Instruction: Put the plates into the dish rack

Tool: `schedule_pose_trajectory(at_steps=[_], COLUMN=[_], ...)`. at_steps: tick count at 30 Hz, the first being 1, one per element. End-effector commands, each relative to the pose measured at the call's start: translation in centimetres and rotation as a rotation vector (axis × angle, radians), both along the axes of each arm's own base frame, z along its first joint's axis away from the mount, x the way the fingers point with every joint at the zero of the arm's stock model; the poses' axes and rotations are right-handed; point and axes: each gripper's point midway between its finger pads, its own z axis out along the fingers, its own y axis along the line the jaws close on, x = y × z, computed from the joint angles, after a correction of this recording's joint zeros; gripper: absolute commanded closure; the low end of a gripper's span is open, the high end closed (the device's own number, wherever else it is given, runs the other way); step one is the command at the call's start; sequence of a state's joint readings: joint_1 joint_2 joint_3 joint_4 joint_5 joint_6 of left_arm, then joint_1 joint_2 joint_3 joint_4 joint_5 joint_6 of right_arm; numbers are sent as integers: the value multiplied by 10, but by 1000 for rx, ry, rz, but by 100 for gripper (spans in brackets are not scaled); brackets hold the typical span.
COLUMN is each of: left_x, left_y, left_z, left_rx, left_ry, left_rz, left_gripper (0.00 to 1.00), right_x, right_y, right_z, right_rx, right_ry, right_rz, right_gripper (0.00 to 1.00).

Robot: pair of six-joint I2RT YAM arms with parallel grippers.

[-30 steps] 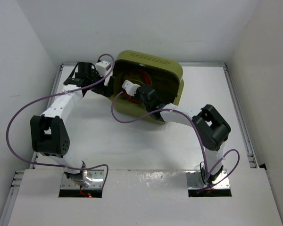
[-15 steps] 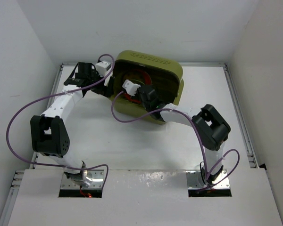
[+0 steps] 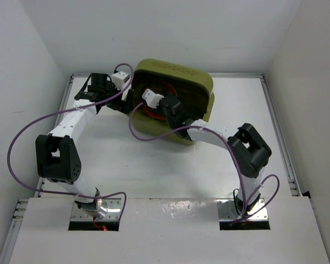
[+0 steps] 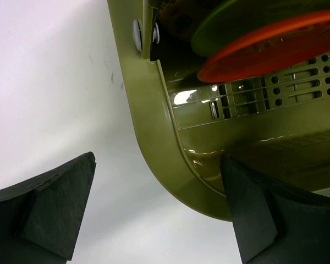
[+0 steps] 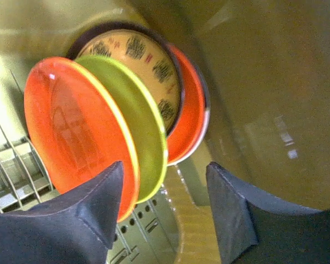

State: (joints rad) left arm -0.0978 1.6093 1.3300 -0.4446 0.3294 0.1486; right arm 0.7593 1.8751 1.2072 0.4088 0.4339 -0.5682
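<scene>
The dish rack [image 3: 201, 82], an olive-green tub, stands at the back of the table. In the right wrist view four plates stand on edge inside it. They are an orange-red plate [image 5: 71, 126] in front, a lime green plate [image 5: 140, 118], a cream plate with a dark brown pattern [image 5: 135, 58] and a second orange-red plate [image 5: 190, 113]. My right gripper [image 5: 165, 168] hangs open just below them, holding nothing. My left gripper [image 4: 159, 203] is open and straddles the rack's rounded corner wall [image 4: 154, 126], one finger outside and one inside.
The rack's slotted floor [image 5: 11, 176] lies left of the plates and its tall wall [image 5: 264, 99] rises to their right. The white table [image 3: 143, 165] runs in front of the rack, with white walls round it. Purple cables loop off both arms.
My right gripper has gone from shut to open, letting go of a plate in the rack, and has risen slightly. The left arm has not moved.
</scene>
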Motion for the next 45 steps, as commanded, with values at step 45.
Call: schedule_pose_trajectory(at_steps=[45], left_x=[-147], left_y=[81], left_z=[7], left_rx=[180], left_ry=[27], left_rz=[275], left_gripper=[0], right_x=[-261], right_y=[-263], right_z=[-26], right_rx=[1074], right_ry=[771], right_rz=[-1227], right_gripper=[0])
